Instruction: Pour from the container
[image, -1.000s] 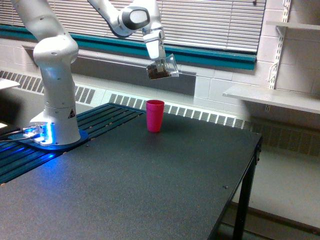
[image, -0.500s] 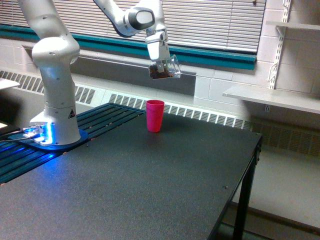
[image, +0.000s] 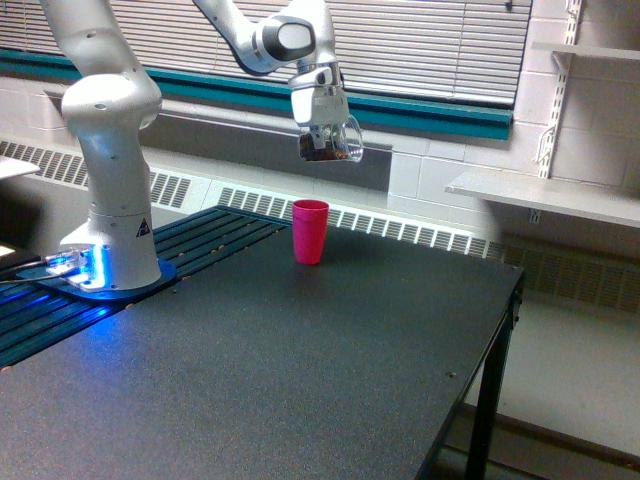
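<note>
- I cannot make out the gripper (image: 325, 128) fingertips cleanly: they merge with the see-through wall of the container (image: 333, 143), so I read the hold only from the cup hanging there, clamped between the fingers
- The container is tilted, its mouth turned toward the exterior view's right and a little down; the dark brown bits sit in the end nearest the gripper, and I cannot tell whether any are falling
- The top of the arm (image: 110, 130) is cut off by the upper edge of the frame, and its base (image: 105, 268) glows blue on the side away from the gripper
- The near edge of the table (image: 300, 380) runs out of frame, and only one table leg (image: 484, 420) shows, well below and to the right of the gripper
- The pink cup (image: 310, 231) stands upright on the table directly below the gripper, a touch to the exterior view's left of the container's mouth, with clear air between the two
- The table top is dark, matte and speckled; a slatted dark section (image: 190, 245) lies below and to the left of the gripper, beside the arm's base
- Behind the gripper I see window blinds (image: 420, 45), a teal sill band (image: 440, 115), pale block wall and a long radiator grille (image: 400, 232)
- Off to the gripper's right, white wall shelves (image: 545, 195) on a slotted rail
- My count: one arm, one gripper, one clear container, one pink cup, one table, two shelves partly in frame
</note>
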